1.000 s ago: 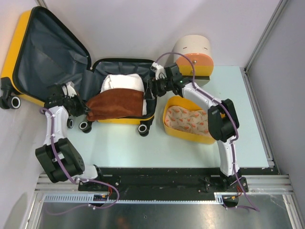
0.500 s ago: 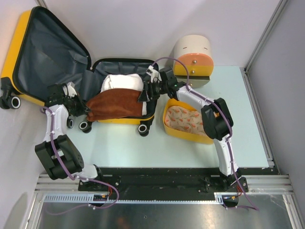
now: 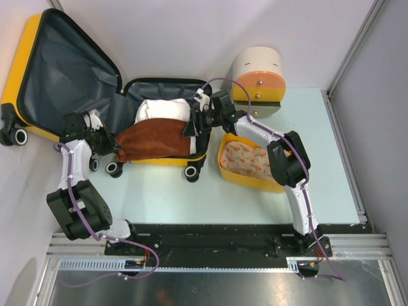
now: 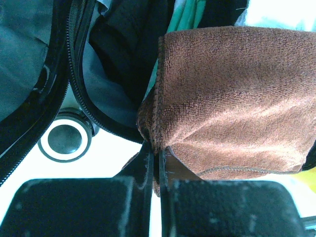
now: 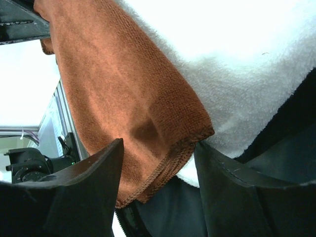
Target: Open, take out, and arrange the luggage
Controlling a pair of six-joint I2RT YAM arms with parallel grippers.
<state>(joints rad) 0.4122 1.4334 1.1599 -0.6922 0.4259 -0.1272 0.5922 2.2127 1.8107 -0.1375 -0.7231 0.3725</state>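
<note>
The yellow luggage lies open, its lid tilted up at the back left and its base in the middle. In the base a brown towel is draped over a white towel. My left gripper is shut on the brown towel's left corner; the left wrist view shows the cloth pinched between the closed fingers. My right gripper is open at the towel's right end. In the right wrist view the brown corner hangs between the spread fingers, unpinched, with the white towel behind it.
A smaller yellow bin holding patterned cloth stands right of the luggage, under my right arm. A cream-and-orange cabinet is at the back. A luggage wheel and black zipper trim sit close to my left gripper.
My right gripper has moved left over the luggage's edge to the brown towel's right corner, fingers still spread. The left gripper has stayed shut on the towel.
</note>
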